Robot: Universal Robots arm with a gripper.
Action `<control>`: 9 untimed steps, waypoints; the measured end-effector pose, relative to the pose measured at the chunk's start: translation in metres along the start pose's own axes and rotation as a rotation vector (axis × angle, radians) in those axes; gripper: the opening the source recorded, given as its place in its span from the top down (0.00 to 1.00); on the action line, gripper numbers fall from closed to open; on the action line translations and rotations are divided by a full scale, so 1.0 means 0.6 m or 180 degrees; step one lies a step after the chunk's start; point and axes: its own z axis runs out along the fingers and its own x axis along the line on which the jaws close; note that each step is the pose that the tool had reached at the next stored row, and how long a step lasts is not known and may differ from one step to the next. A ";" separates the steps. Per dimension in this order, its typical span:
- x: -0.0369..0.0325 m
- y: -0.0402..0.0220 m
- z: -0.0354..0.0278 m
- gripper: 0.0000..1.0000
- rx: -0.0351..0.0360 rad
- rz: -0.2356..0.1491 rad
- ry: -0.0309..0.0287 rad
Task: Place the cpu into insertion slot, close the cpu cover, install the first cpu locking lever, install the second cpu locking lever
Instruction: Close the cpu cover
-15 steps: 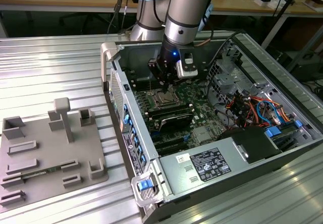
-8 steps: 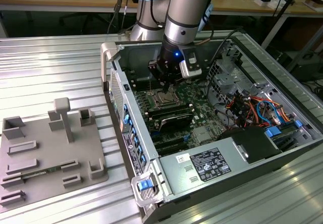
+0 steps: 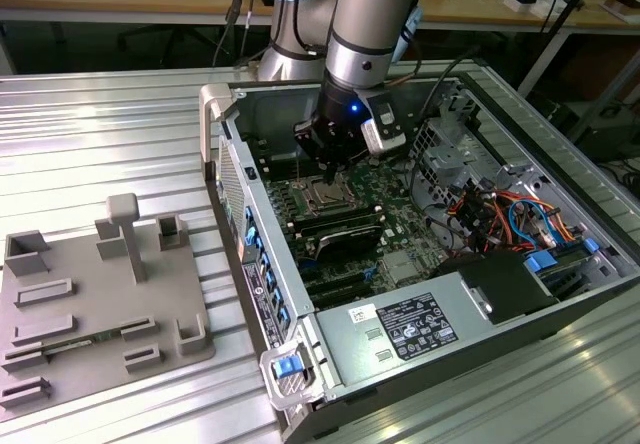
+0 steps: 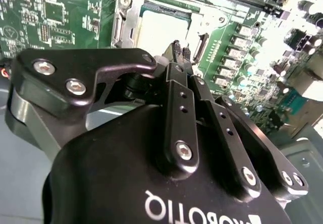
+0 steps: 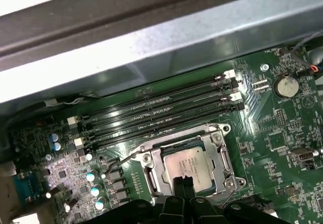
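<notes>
The exterior view looks down from high and well back over the counter (image 3: pixel 110 104) into the open computer case (image 3: pixel 262 234). The first wrist view faces steeply down, close on the motherboard (image 5: pixel 282 128); the second wrist view peers along my pincer (image 4: pixel 180 50). All three share the insertion slot (image 5: pixel 187 164).

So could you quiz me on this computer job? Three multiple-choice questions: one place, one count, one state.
1. Where is the cpu?
A. on the grey tray outside the case
B. in the insertion slot
C. on the power supply

2. How many long black memory slots lie beside the socket?
A. two
B. four
C. six

3. How is the cpu cover sitting?
A. standing upright
B. taken off
C. lying flat around the chip

Answers:
1 B: in the first wrist view the silvery chip sits inside the socket's rim.
2 B: four parallel black rows show there.
3 C: its frame lies flat about the chip.
</notes>
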 end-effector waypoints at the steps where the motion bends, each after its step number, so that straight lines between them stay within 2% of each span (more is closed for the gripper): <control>1: 0.000 0.000 -0.002 0.89 -0.0001 -0.0028 -0.0002; 4: 0.000 0.000 -0.005 0.89 -0.0009 -0.0129 -0.0007; 9: 0.000 0.000 -0.005 0.89 -0.0018 -0.0440 -0.0019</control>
